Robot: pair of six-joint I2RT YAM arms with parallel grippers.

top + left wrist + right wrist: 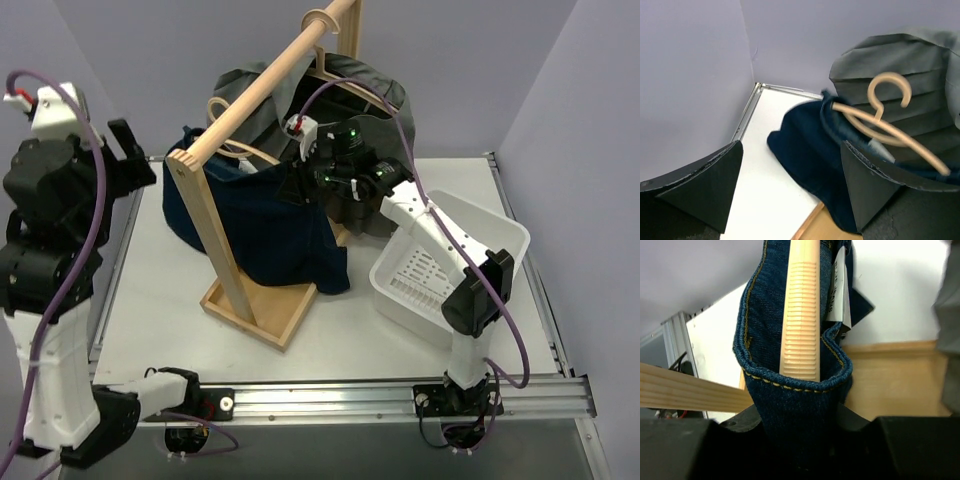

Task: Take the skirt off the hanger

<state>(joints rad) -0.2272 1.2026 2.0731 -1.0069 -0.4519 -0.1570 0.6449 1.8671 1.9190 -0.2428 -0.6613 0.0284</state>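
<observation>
The dark denim skirt (270,225) is on its wooden hanger (890,131), by the near-left end of the rack's rail (268,82). The right gripper (308,172) pinches the waistband's right side (the hanger's ribbed arm lies inside it). The left gripper (128,152), fingers spread around nothing, hovers well left of the skirt.

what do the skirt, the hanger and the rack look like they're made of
Skirt: dark blue denim, going by the twill weave and yellow topstitching.
Hanger: pale and smooth with fine ribs; plastic or finished wood, can't tell which.
Rack: unpainted light wood, grain showing.
</observation>
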